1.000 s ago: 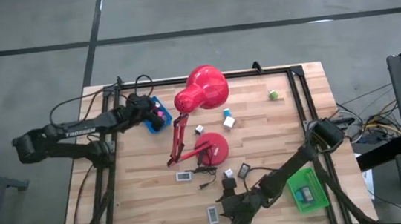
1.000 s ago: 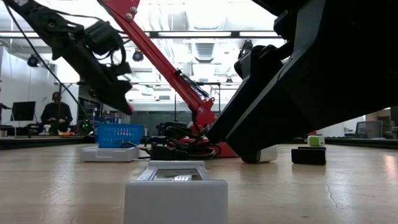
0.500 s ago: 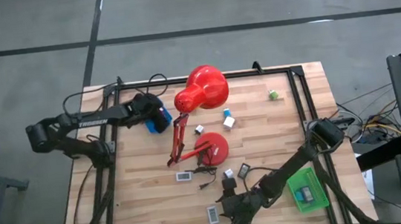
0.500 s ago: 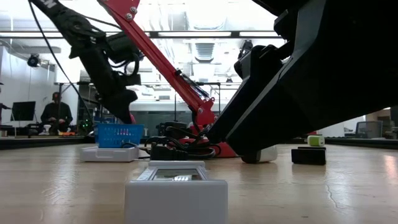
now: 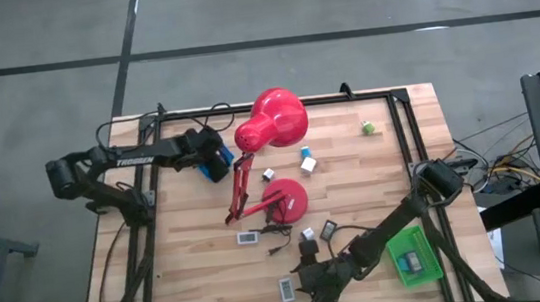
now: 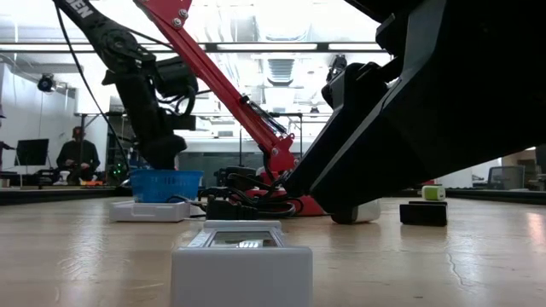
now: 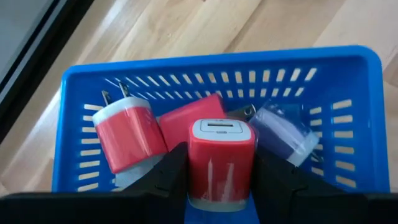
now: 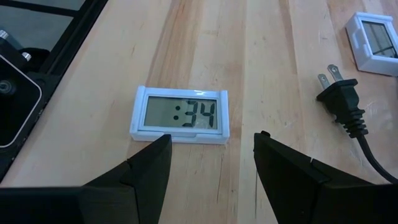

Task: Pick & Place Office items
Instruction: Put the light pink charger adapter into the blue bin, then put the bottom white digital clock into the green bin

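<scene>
In the right wrist view, the right gripper [image 8: 211,163] stands open and empty over the wood, just short of a white digital clock [image 8: 180,115] at frame centre. The clock lies flat, long axis across the frame, its display reading ":34". A black plug [image 8: 340,101] lies at right.

Farther off, at the high view's upper left, the left gripper [image 7: 221,177] hangs over the blue basket [image 7: 348,81], fingers clamped on a red charger block [image 7: 221,158], held upright, socket up. The arm reads "TROSSEN".
</scene>
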Motion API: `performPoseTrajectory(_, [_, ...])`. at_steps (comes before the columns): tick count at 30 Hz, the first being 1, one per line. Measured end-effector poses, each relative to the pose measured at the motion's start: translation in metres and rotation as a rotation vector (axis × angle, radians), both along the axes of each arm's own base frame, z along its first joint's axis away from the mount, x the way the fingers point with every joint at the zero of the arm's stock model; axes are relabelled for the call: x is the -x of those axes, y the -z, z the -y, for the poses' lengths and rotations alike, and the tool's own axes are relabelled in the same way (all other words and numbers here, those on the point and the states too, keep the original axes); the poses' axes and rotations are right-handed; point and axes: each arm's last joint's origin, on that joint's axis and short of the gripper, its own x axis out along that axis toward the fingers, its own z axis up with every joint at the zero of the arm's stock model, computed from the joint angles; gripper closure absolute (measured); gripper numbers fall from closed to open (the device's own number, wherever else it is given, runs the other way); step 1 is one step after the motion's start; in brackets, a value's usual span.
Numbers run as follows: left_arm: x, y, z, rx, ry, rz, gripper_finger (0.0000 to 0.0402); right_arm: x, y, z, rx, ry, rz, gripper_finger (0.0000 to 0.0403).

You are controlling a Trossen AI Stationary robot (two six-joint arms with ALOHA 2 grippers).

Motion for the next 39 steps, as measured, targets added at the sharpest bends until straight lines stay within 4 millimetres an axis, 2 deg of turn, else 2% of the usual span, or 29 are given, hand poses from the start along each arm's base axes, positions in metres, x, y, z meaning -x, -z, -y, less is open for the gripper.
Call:
performPoseTrajectory(28, [0.0004, 0.0003, 0.0002, 0.005, 0.006, 0.000, 0.0269, 0.0000, 0.0000, 0.0000, 0.000, 0.000, 0.000, 0.0179])
performPoseTrajectory(34, [-0.0006, -0.0014, -0.0006, -0.003, -0.010, 0.008, 0.0165, 0.0000, 0.0000, -0.0001, -0.001, -0.001, 0.000, 0.0179])
performPoseTrajectory(39, [-0.0001, -0.0024, -0.0008, -0.016, -0.015, 0.006, 0.0138, 0.0000, 0.0000, -0.0001, -0.003, -0.003, -0.001, 0.0179])
